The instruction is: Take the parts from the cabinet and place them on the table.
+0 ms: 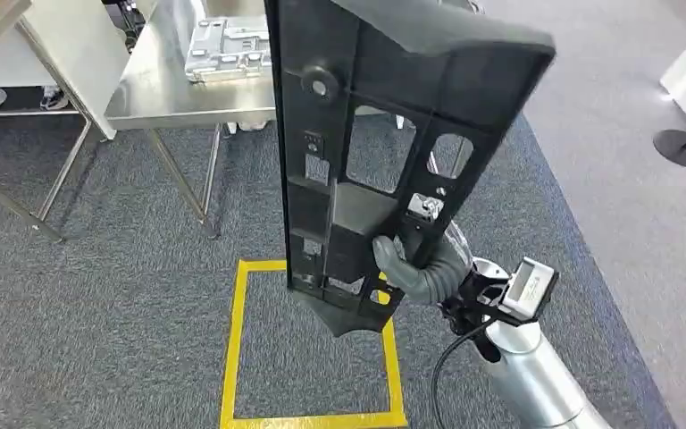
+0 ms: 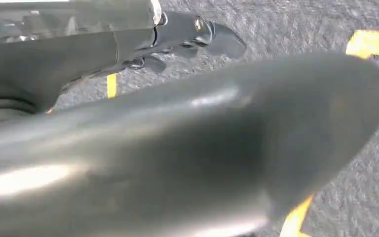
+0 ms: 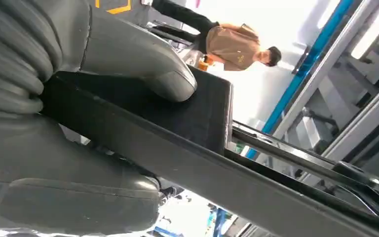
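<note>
Long black plastic part [image 1: 366, 152], flat ribbed panel with cut-out windows, a round boss and a small metal clip; held upright and slightly tilted above the carpet, gripped near its lower end by the right hand [image 1: 420, 268]. Silver metal part [image 1: 228, 45] lying flat near the steel table's [image 1: 156, 98] front edge.

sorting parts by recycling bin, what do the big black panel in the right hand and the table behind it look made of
Large black cut-out panel: probably moulded plastic, matte, judging by its ribs, shaped openings and dull sheen; small metal clips appear set into it.
Shiny silver table: looks like stainless steel, brushed, with soft reflections on top and thin metal legs.
</note>
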`<action>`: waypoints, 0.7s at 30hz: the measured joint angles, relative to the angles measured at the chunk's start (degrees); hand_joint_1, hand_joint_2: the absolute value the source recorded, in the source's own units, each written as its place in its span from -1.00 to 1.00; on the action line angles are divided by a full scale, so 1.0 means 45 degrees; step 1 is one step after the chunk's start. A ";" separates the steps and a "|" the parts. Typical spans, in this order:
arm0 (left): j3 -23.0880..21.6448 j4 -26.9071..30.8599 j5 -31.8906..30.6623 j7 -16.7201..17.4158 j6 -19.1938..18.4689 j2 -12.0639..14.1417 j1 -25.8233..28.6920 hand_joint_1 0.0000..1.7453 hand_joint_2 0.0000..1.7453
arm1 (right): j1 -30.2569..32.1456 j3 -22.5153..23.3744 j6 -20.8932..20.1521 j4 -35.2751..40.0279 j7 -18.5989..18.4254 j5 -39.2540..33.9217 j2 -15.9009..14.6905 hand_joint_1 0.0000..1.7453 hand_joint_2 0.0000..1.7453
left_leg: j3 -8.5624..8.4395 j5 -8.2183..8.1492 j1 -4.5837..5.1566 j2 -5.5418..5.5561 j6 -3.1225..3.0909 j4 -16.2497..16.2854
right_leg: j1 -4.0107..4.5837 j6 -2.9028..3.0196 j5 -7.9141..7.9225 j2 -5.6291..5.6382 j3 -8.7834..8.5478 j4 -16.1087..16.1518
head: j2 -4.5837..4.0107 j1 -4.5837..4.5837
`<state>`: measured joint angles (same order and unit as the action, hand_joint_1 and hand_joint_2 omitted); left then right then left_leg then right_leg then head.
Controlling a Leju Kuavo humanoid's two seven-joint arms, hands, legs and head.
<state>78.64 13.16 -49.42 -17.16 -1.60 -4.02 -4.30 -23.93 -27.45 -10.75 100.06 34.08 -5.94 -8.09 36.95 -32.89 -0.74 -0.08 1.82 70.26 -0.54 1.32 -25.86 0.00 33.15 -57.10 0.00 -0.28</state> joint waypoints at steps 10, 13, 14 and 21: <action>0.0015 0.0000 0.0083 0.0044 0.0044 0.0000 0.0083 -1.00 -1.00 | -0.0637 0.0180 -0.0684 0.0427 -0.1096 -0.0695 -0.0010 1.00 1.00 | -0.0313 0.1873 0.0166 -0.0005 -0.0440 -0.2724 | 0.0111 -0.0271 -0.0661 0.0149 -0.0695 0.0001 | 0.0000 -0.0001; 0.0015 0.0000 0.0083 0.0048 0.0039 0.0000 0.0092 -1.00 -1.00 | -0.0644 0.0194 -0.0713 0.0433 -0.1160 -0.0690 -0.0010 1.00 1.00 | -0.0315 0.1884 0.0171 0.0000 -0.0451 -0.2702 | 0.0106 -0.0297 -0.0683 0.0147 -0.0707 0.0006 | 0.0000 0.0014; 0.0015 0.0000 0.0083 0.0058 0.0039 0.0000 0.0113 -1.00 -1.00 | -0.0663 0.0208 -0.0742 0.0437 -0.1195 -0.0690 -0.0015 1.00 1.00 | -0.0325 0.1856 0.0173 0.0008 -0.0478 -0.2667 | 0.0106 -0.0327 -0.0699 0.0146 -0.0742 0.0038 | 0.0000 0.0000; 0.0015 0.0000 0.0049 0.0083 -0.0015 -0.0019 0.0114 -1.00 -1.00 | -0.1166 0.0471 -0.1083 0.0593 -0.1477 -0.0957 -0.0044 1.00 1.00 | -0.1010 0.1474 0.0033 0.0035 -0.0749 -0.2916 | -0.0034 -0.0686 -0.1337 0.0077 0.1616 -0.3501 | 0.0000 0.0073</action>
<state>78.71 13.16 -49.20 -16.79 -1.66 -4.11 -3.78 -29.18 -25.33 -15.63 102.73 27.43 -10.25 -8.28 32.40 -26.26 -0.60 0.07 -1.55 57.14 -0.69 -1.76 -31.87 0.34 40.42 -72.86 0.00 0.04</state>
